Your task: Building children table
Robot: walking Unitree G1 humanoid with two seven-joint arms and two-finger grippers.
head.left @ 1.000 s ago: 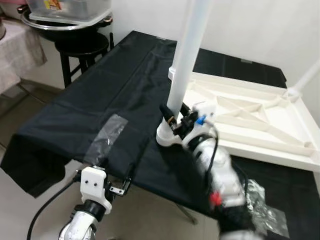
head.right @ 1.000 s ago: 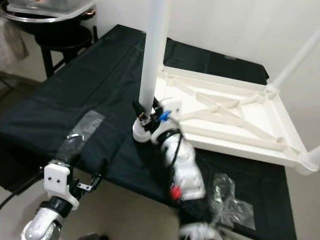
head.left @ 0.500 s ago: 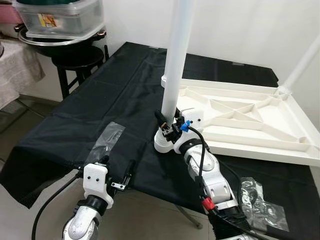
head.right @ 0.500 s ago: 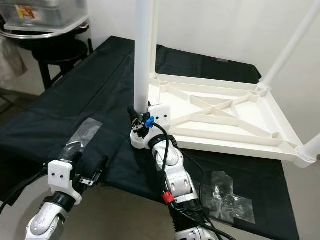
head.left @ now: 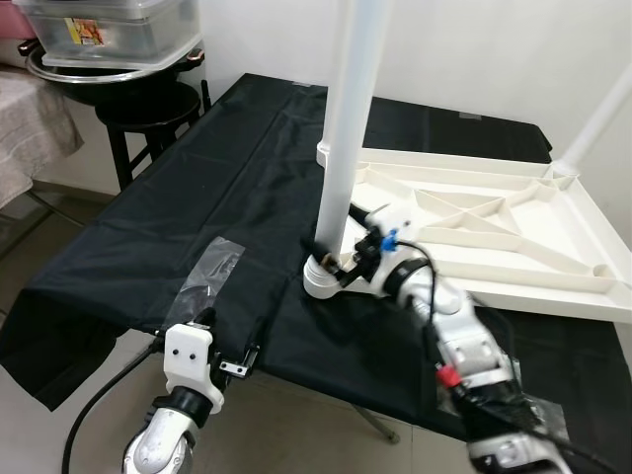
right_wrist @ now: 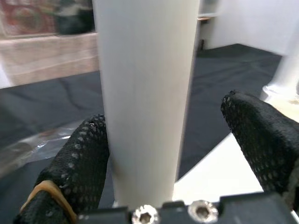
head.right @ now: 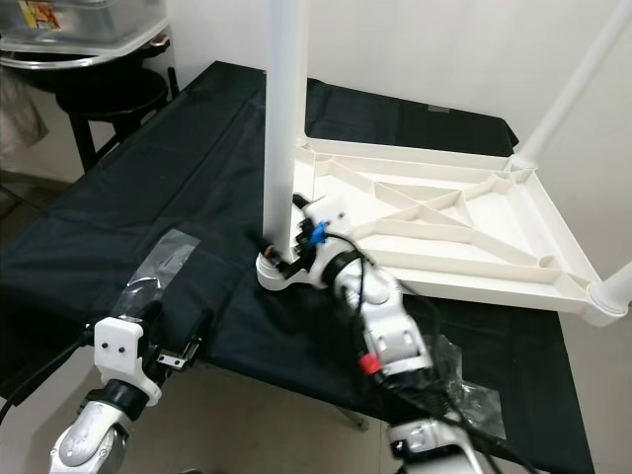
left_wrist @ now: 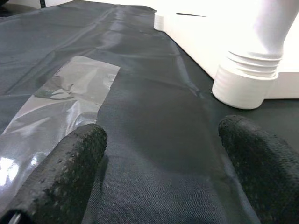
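A white children's table top point(head.left: 513, 267) lies upside down on the black cloth. One white leg point(head.left: 346, 128) stands upright in its near left corner socket point(head.left: 321, 278). My right gripper point(head.left: 346, 259) is open around the bottom of this leg. In the right wrist view the leg point(right_wrist: 145, 93) stands between the fingers point(right_wrist: 84, 158); one touches it and the other is a gap away. My left gripper point(head.left: 232, 336) is open and holds nothing, low at the table's front edge. Its fingertips point(left_wrist: 79, 154) point over the cloth toward the socket point(left_wrist: 245, 84).
Another leg point(head.left: 602, 118) rises from the far right corner and one more point(head.right: 617, 286) from the near right. Clear plastic bags lie on the cloth at front left point(head.left: 212, 276) and front right point(head.right: 464, 395). A stool with a bowl and plastic box point(head.left: 128, 44) stands back left.
My right forearm has swung out to the right while its gripper stays at the leg's base. The left gripper has hardly moved. The camera has shifted a little.
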